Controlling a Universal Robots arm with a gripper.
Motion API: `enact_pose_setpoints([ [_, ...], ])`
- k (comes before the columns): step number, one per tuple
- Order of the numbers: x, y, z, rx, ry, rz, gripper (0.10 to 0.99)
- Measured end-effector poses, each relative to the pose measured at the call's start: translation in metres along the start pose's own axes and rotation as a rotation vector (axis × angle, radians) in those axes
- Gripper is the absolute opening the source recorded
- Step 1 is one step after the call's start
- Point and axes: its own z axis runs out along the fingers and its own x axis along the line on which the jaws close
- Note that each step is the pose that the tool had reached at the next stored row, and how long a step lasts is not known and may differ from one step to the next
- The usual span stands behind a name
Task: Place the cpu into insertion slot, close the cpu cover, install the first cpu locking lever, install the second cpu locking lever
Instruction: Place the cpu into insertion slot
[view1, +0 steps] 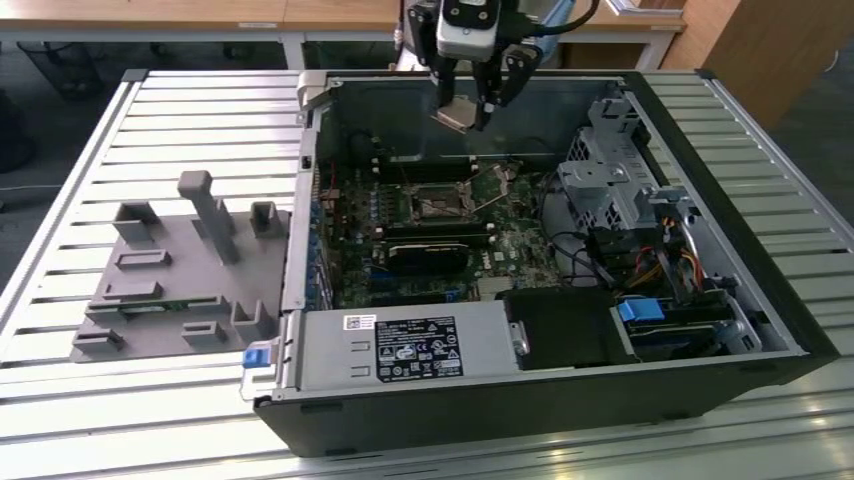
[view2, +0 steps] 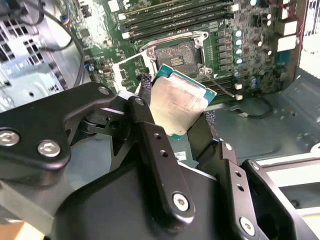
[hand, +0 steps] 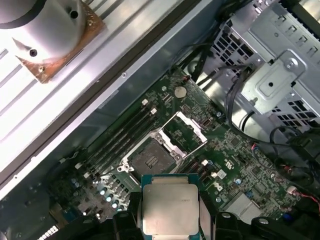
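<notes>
The gripper (view1: 470, 108) hangs over the far edge of the open computer case (view1: 561, 400), its jaws set wide around the cpu (view1: 454, 114), which it holds by two opposite edges. In the exterior view the chip sits tilted, well above the green board (view1: 400, 260).

In the second wrist view the cpu (view2: 177, 102) is a flat square chip; its top is a pale silver-grey metal plate with rounded corners and a dull, faintly smudged sheen; a thin teal-green rim shows around the plate. The black fingers (view2: 150, 132) press against its sides.

In the first wrist view the cpu (hand: 170, 210) lies apart from the insertion slot (hand: 150, 159), a square socket with a dark centre and nothing seated in it; the cpu cover (hand: 185, 131), a thin silvery frame, stands swung open just beside the socket.

A grey fixture (view1: 174, 270) rests on the slatted table (view1: 160, 110) at the exterior view's left, beside the case.
</notes>
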Motion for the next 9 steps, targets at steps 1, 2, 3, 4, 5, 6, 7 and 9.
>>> enact_pose_setpoints([
  [1, 0.0000, 0.0000, 0.0009, 0.000, -0.0011, 0.019, 0.541],
  [2, 0.0000, -0.0001, 0.0016, 0.000, -0.0023, 0.036, 0.541],
  [3, 0.0000, -0.0001, 0.0024, -0.001, -0.0034, 0.054, 0.541],
  [4, 0.0000, -0.0002, 0.0032, -0.001, -0.0046, 0.073, 0.541],
  [5, 0.0000, -0.0002, 0.0038, -0.001, -0.0057, 0.090, 0.541],
  [6, -0.0001, -0.0003, 0.0044, -0.002, -0.0069, 0.109, 0.541],
  [7, -0.0001, -0.0003, 0.0050, -0.002, -0.0080, 0.127, 0.541],
  [9, -0.0001, -0.0004, 0.0063, -0.002, -0.0102, 0.163, 0.541],
])
